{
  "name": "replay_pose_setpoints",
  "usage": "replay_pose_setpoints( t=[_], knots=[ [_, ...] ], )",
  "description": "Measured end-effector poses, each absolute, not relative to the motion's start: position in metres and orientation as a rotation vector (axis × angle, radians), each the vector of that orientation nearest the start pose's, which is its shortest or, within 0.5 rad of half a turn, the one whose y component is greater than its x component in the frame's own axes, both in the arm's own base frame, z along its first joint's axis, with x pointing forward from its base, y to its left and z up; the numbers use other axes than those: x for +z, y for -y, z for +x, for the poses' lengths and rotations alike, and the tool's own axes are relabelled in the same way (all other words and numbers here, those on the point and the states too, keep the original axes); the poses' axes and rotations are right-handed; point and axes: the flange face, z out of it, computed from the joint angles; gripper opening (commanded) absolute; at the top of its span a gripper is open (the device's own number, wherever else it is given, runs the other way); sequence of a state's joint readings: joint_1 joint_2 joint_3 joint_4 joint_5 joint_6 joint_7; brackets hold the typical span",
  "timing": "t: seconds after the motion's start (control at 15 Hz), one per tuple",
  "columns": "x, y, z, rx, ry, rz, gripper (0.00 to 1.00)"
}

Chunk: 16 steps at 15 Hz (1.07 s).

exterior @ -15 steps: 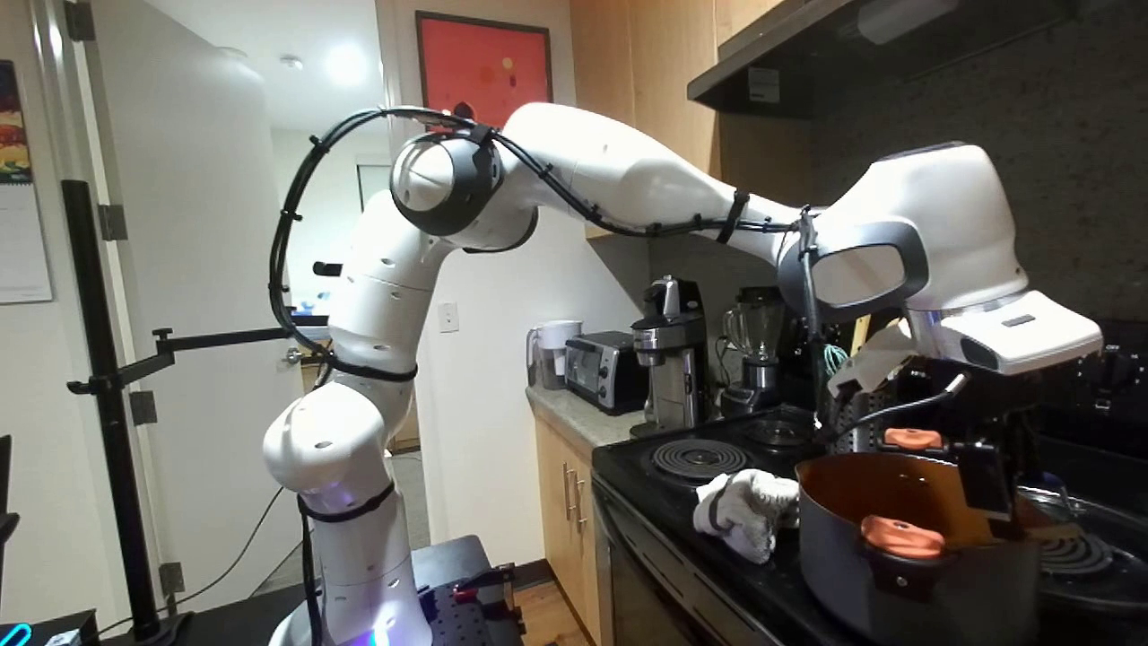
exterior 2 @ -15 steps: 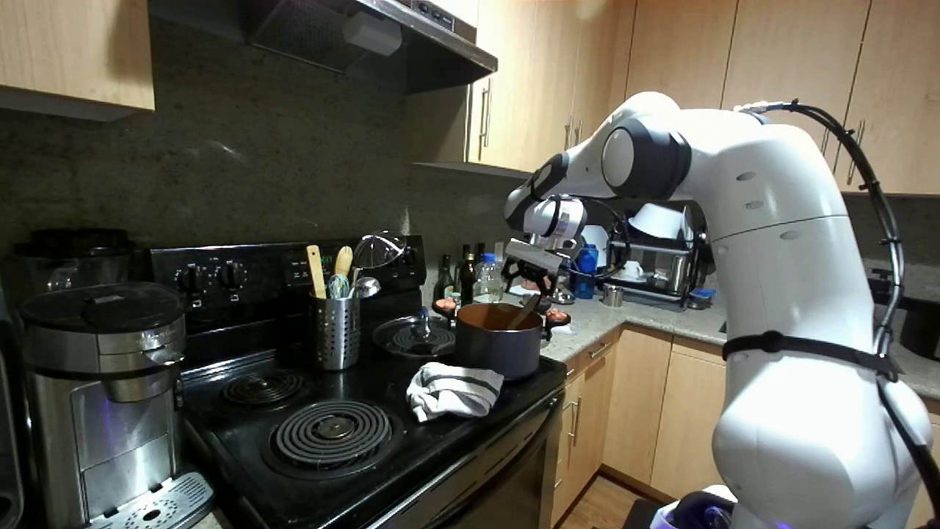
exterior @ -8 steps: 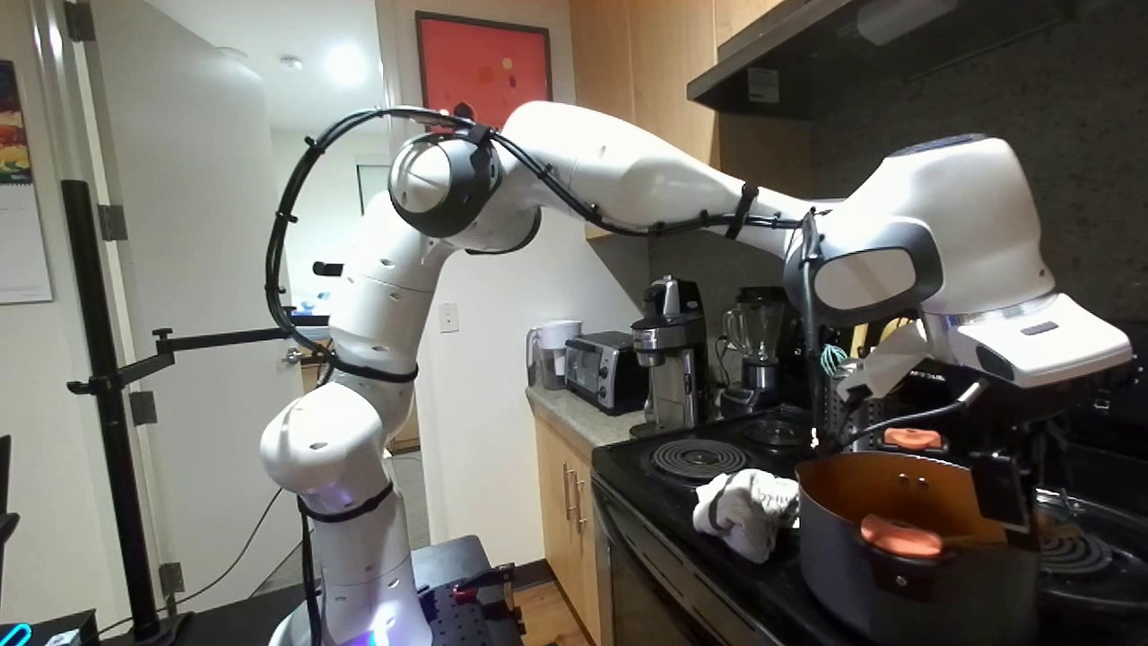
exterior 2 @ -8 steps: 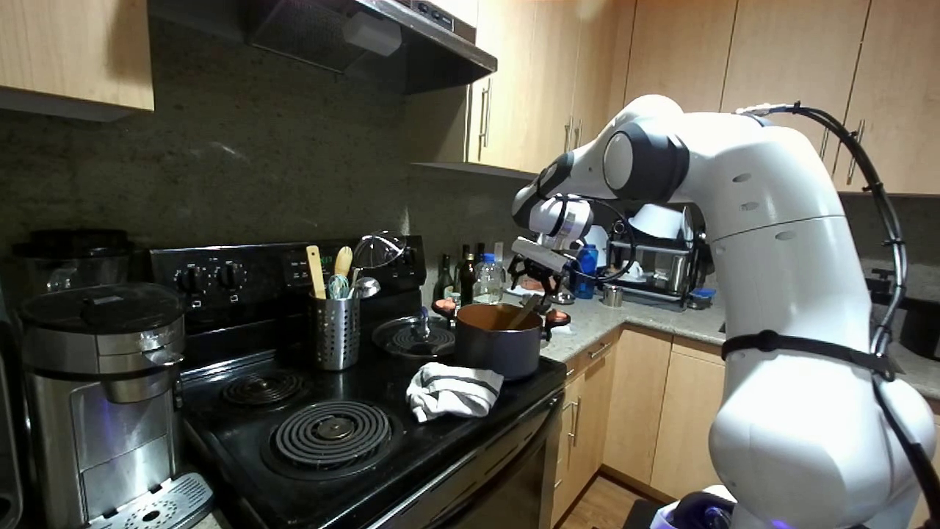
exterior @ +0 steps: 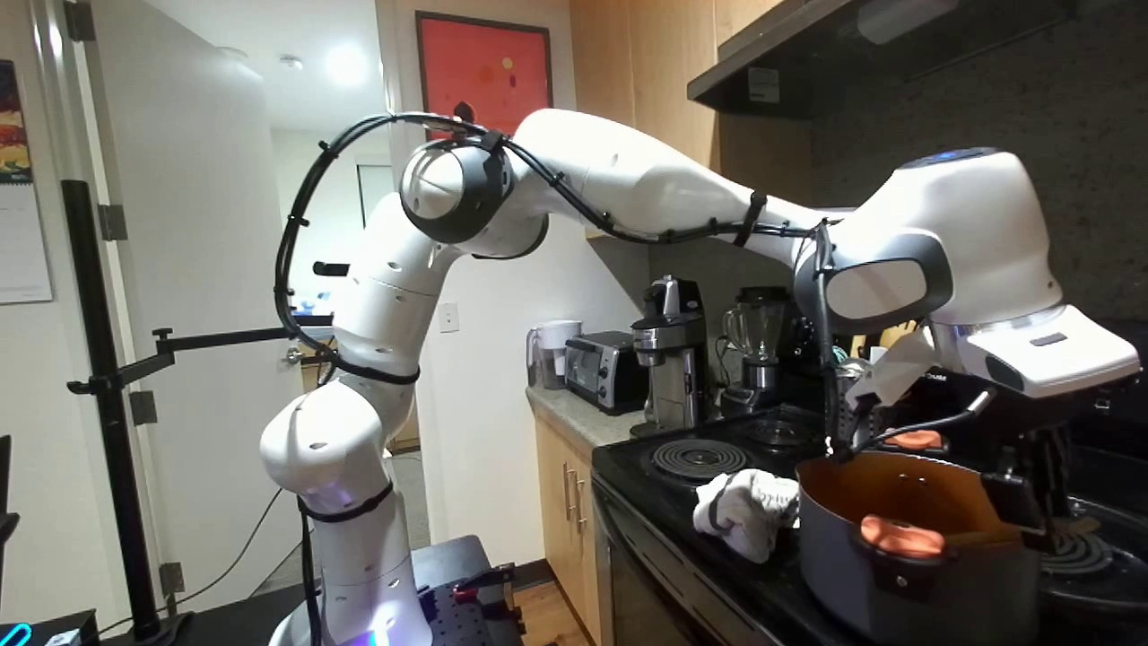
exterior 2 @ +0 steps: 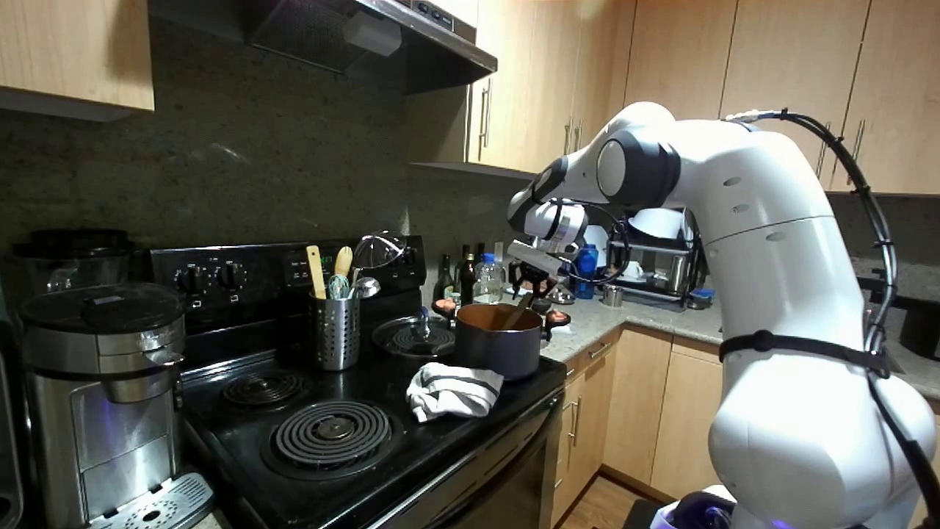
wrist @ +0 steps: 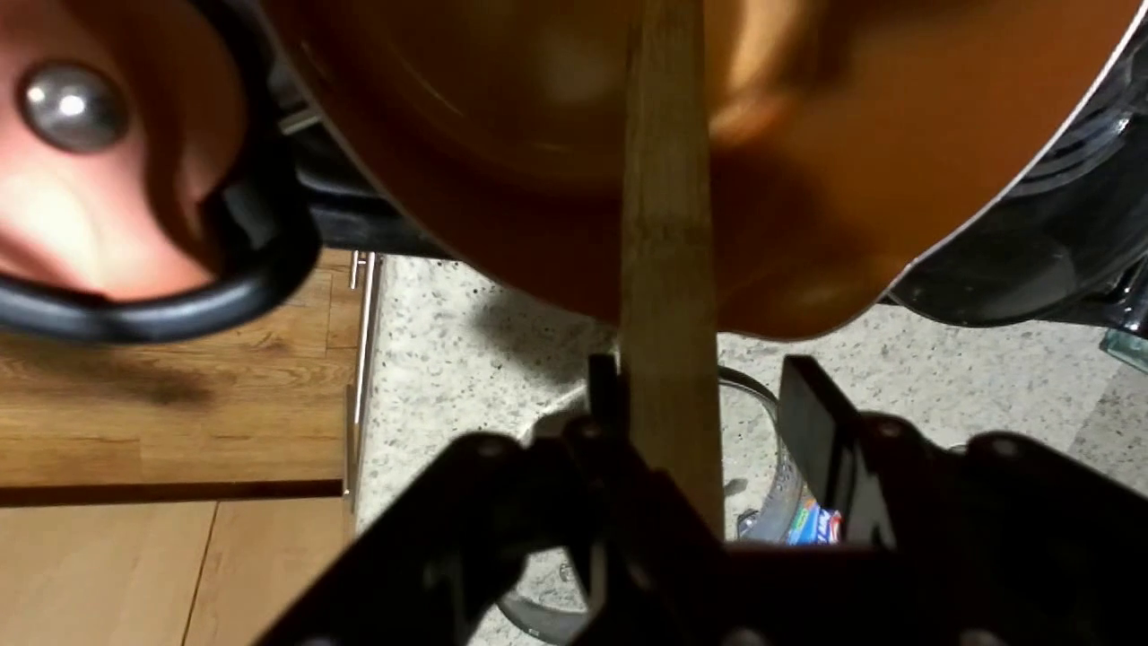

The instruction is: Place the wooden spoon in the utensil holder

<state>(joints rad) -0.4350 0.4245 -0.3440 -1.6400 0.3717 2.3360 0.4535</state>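
wooden spoon [wrist: 668,233]: leaning in pot [exterior 2: 498,353], handle past rim; likely light, stiff, not fragile. my gripper [wrist: 705,395]: jaws apart, handle between, unpinched. best hold: handle just outside rim.

In both exterior views, arm [exterior: 619,170] is sinking at elbow, and pincer [exterior: 1031,519] is hanging lower than half second ago. In an exterior view, pincer is shifting right over last second, from above inside of pot [exterior: 852,565] toward its rim, baring more orange wall; wrist [exterior: 982,233] is uncovering more pale utensils [exterior: 899,333] behind. In an exterior view, spoon [exterior 2: 518,313] is showing slightly farther left.
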Motion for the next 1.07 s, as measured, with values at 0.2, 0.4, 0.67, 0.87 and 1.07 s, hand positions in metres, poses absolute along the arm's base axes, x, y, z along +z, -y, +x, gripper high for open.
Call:
replay_pose_setpoints(
  t=[0.2, 0.4, 0.67, 0.87, 1.07],
  knots=[
    [0.415, 0.460, 0.522, -0.498, -1.918, -2.282, 0.07],
    [0.421, 0.459, 0.525, -0.529, -1.909, -2.282, 0.07],
    [0.438, 0.453, 0.530, -0.577, -1.880, -2.280, 0.07],
    [0.453, 0.446, 0.533, -0.616, -1.836, -2.295, 0.07],
    [0.472, 0.439, 0.537, -0.684, -1.769, -2.329, 0.07]
  ],
)
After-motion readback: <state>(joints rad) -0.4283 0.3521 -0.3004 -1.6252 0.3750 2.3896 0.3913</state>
